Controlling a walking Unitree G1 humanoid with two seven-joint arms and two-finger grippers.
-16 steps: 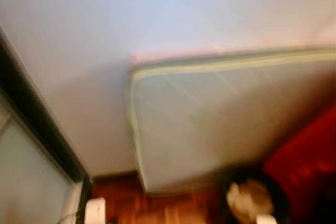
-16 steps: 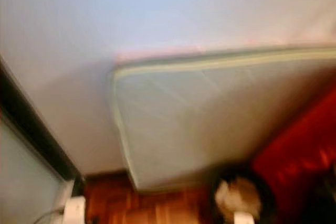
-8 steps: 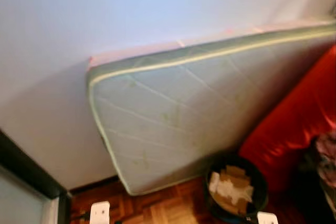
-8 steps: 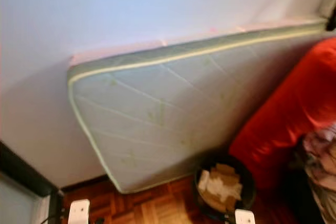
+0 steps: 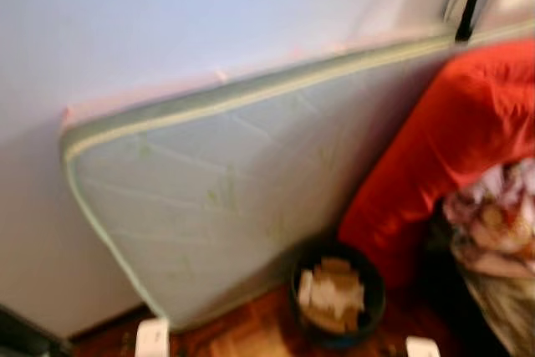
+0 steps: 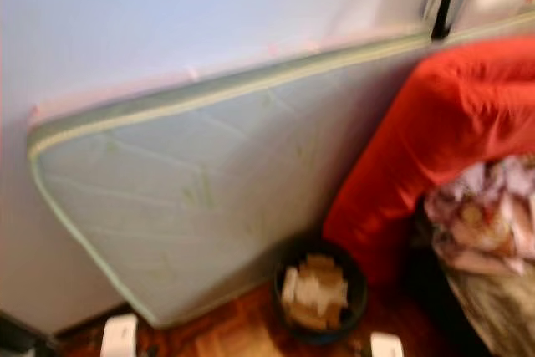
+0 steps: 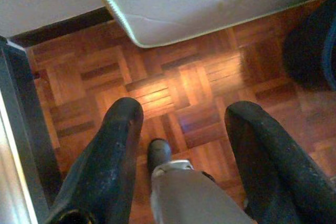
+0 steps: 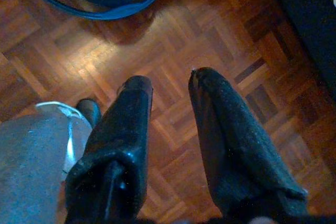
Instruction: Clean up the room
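A dark bin (image 5: pixel 337 300) of crumpled paper is seen at 5 o'clock beside the leaning mattress (image 5: pixel 226 198); left gripper (image 7: pixel 184 121) and right gripper (image 8: pixel 170 85) are held apart over bare parquet floor (image 7: pixel 173 87).

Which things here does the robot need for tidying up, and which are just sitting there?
For the job:
- bin, dark and round, with paper scraps inside
- heap of clothes on the right
- left gripper and right gripper, both empty over the wooden floor

Just there:
- mattress leaning on the wall
- red cover

One mattress (image 5: pixel 226 198), one bin (image 5: pixel 337 294), one red cushion (image 5: pixel 443 140).
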